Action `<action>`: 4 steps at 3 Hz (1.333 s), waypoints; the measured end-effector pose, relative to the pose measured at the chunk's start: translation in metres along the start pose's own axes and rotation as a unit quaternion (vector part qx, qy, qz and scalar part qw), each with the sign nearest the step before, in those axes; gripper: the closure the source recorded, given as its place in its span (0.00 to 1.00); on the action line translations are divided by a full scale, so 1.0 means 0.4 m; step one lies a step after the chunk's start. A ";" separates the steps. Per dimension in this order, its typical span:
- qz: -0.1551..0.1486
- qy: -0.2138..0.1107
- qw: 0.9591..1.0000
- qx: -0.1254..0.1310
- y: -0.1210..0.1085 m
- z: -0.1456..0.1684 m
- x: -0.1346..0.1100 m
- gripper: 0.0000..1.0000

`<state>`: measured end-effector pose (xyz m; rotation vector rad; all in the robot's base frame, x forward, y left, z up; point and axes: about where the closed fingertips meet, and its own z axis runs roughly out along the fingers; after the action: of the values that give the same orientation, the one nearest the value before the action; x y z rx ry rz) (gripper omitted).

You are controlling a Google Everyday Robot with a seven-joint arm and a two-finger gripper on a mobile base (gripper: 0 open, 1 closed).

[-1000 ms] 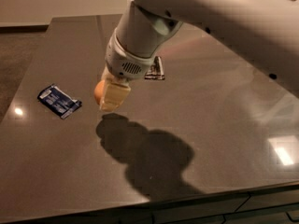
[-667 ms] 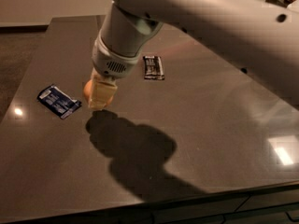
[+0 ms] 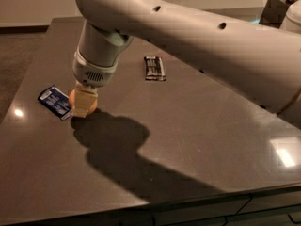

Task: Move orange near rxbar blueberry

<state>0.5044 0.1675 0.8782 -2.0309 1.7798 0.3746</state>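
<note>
The gripper [image 3: 83, 108] hangs low over the left part of the worktop [image 3: 197, 140], pointing down at a slant from the big pale arm [image 3: 188, 32]. Its pale fingers [image 3: 85, 100] are closed narrowly around the orange [image 3: 72, 98], gripping it from above so that only slivers of the fruit show on either side. The fingertips sit a little above the worktop surface, with the arm's shadow [image 3: 117, 145] just below them; whether the orange actually rests on the worktop I cannot tell.

The blue snack bar [image 3: 55, 102] lies flat near the left edge, at an angle, with its near end just beside the orange, on the fruit's left. A black-and-white snack bar [image 3: 154, 68] lies flat further back, toward the far edge, well apart from both.

A second ago the gripper carried the orange nearer the middle of the worktop, a little further from the blue bar. Since then it has moved toward the left edge and lower, and the shadow has followed it.
</note>
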 end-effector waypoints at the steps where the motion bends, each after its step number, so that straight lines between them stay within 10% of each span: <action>1: 0.000 -0.003 1.000 -0.002 -0.003 0.025 -0.014 0.97; 4: -0.008 0.002 1.000 -0.001 -0.011 0.058 0.006 0.28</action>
<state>0.5108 0.1768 0.8574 -2.0483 1.7643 0.3683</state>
